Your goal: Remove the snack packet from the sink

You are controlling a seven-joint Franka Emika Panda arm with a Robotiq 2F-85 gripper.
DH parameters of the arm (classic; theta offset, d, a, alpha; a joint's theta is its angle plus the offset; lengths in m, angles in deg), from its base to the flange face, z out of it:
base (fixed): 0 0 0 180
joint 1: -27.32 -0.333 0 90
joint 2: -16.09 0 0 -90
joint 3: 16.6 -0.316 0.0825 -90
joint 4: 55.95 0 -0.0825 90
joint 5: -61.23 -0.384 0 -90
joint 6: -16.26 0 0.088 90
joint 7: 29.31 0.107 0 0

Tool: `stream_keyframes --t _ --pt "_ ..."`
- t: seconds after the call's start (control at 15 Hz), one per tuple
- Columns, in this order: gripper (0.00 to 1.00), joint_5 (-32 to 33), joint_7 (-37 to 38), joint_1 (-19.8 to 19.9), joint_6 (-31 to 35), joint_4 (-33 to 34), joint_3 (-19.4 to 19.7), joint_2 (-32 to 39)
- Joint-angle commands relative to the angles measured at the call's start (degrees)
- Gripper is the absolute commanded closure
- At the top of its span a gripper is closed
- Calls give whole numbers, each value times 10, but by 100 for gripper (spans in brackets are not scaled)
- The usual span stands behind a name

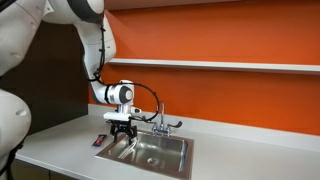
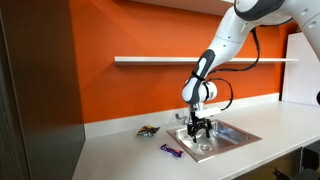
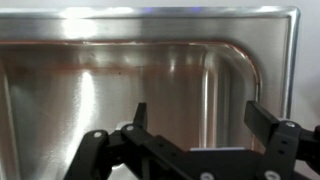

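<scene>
Toward the table's (image 2: 120, 150) back edge, near the orange wall, a dark packet (image 2: 148, 131) lay flat. Closer to the front edge, just beside the sink's corner and outside the basin, lay a purple snack packet (image 2: 172, 151). Next along, the gripper (image 2: 197, 127) hung low over the near end of the sink (image 2: 228, 138), its fingers (image 3: 140, 118) spread wide with nothing between them. The faucet (image 1: 160, 125) stood at the sink's back rim.

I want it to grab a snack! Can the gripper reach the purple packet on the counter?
Probably yes. The purple packet lies on bare counter beside the sink, nothing covering it, and the open gripper hangs close by.
</scene>
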Motion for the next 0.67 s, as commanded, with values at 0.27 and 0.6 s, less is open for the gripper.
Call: stream_keyframes --t 0.27,0.6 --pt "0 -2 48 7 -1 -13 18 -1" --pt "0 -3 55 7 -1 -14 19 -1"
